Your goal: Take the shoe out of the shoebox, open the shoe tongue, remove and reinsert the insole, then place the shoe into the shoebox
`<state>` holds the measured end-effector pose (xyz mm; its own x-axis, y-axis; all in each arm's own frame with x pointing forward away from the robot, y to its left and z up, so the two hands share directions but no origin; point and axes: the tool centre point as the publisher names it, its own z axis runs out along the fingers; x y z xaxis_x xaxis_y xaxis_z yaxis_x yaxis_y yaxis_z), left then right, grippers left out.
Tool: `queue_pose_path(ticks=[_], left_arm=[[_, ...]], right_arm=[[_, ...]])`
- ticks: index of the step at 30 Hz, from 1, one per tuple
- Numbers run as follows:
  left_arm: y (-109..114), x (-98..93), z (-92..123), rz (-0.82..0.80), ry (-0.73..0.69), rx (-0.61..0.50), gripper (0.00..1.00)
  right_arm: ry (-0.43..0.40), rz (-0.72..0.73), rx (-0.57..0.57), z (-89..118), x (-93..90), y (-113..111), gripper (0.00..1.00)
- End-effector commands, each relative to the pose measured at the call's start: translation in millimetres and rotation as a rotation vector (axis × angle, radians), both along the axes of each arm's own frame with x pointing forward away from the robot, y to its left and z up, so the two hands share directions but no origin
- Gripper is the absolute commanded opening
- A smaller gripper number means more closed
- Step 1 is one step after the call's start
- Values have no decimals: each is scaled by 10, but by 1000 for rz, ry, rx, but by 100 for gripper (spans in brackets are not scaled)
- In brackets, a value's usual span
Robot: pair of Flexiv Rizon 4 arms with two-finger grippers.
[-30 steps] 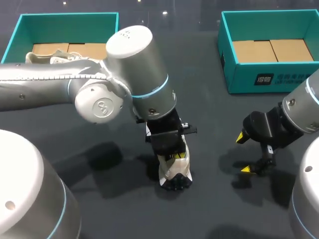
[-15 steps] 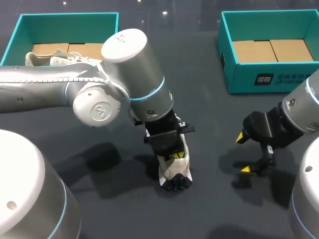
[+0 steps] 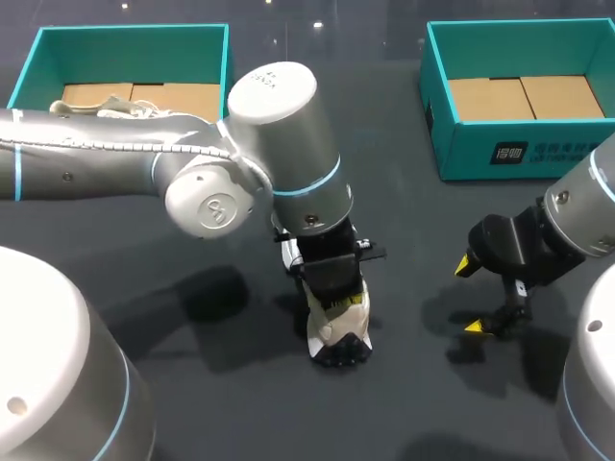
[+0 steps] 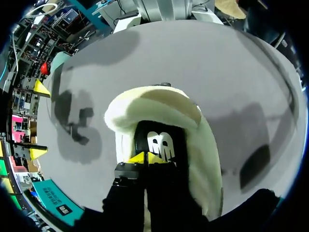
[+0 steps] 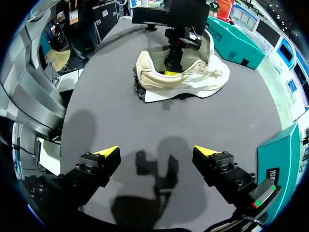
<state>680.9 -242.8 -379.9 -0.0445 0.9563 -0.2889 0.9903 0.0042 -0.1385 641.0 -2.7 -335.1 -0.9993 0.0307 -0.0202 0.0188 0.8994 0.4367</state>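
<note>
Dark grey bench [image 3: 221, 403] holds two teal boxes at the far side. The left shoebox [image 3: 125, 34] has another shoe [image 3: 101, 103] in it. The right shoebox [image 3: 480, 154] holds no shoe.

The cream shoe [image 3: 332, 331] stands on its sole in the middle of the bench, out of both boxes. The left gripper [image 4: 147, 157] reaches down into its mouth. Its fingers are pressed close together, tips on the black insole [image 4: 159, 140]. I cannot tell if they pinch a bit of it.

The right gripper [image 5: 157, 154] hangs over bare bench, well apart from the shoe, with its fingers wide and holding nothing.

I think the shoe is light, with a soft top and a firm sole. The insole looks thin and bendy, so it is best pinched at its edge. The shoe may tip or lift with it, so the other fingers could hold its firm heel.
</note>
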Motion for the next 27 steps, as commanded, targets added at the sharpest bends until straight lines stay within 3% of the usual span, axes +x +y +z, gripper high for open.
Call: queue_pose_path(ticks=[1, 6, 14, 22, 27], left_arm=[[130, -78, 164, 12, -42, -43, 0], [-6, -86, 105, 33, -86, -31, 0], [-152, -87, -260, 23, -51, 63, 0], [117, -8, -398, 36, -48, 126, 0], [332, -15, -338, 17, -79, 147, 0]], right_arm=[[-2, -1, -1, 9, -25, -10, 100], [-2, -1, -1, 9, -25, -10, 100], [-2, -1, -1, 9, -25, -10, 100], [-2, -1, -1, 9, -25, -10, 100], [-2, -1, -1, 9, -25, -10, 100]])
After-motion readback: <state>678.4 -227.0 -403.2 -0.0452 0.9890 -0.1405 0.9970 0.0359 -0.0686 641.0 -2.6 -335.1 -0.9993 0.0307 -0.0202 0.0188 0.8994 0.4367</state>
